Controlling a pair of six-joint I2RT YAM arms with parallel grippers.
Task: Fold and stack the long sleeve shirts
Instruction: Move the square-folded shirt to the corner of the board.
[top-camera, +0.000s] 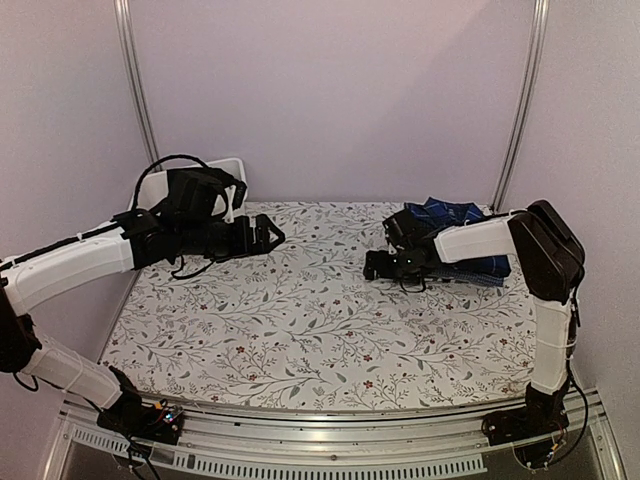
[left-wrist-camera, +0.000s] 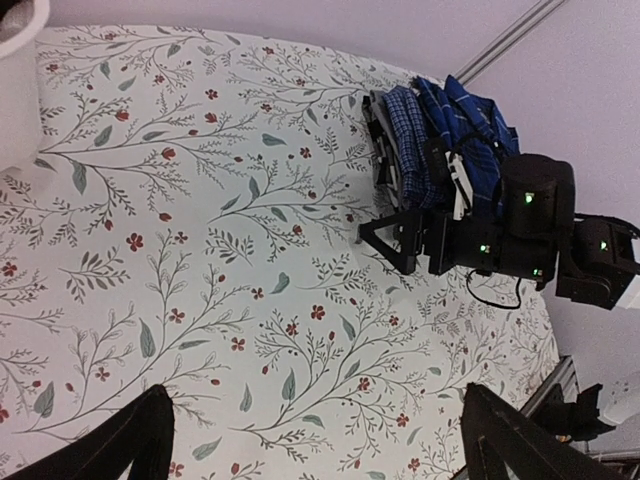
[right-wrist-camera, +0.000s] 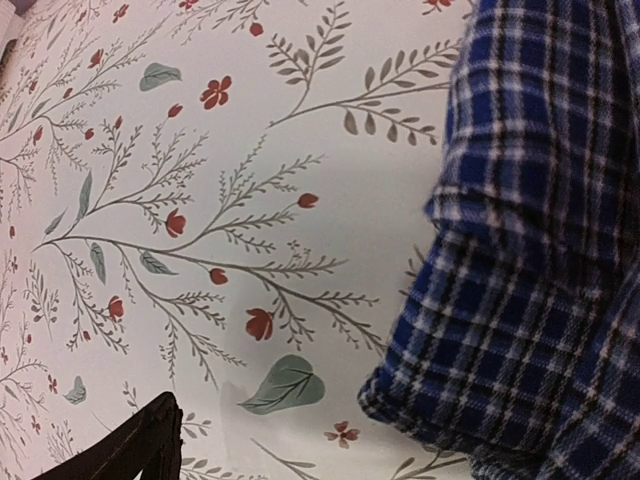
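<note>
Floral-printed cloth (top-camera: 300, 330) covers the whole table, white with grey leafy sprigs and small red flowers. The left arm (top-camera: 70, 265) reaches in from the near left corner and the right arm (top-camera: 545, 260) bends up from the near right corner, the left stretched high and the right low over the far half of the table. The long sleeve shirts lie as one bunched pile at the far right corner. The navy and royal-blue plaid shirt (top-camera: 455, 215) takes up most of the pile, and the lighter fine-checked shirt (left-wrist-camera: 405, 140) lies along the side that faces the table's middle. A white bin (top-camera: 150, 185) stands at the far left corner, behind the left arm. The right gripper (top-camera: 375, 265) sits just at the inner edge of the pile, pointing toward the table's middle, its jaws spread wide with nothing between them. In the right wrist view one dark finger (right-wrist-camera: 130, 450) shows over bare tablecloth, blue checked cloth fills the other side of the frame, and the second finger is out of sight. The left gripper (top-camera: 270, 235) hangs over the far left part of the table, well apart from the shirts, and its fingers (left-wrist-camera: 110, 450) are spread fully wide over bare cloth, holding nothing.
</note>
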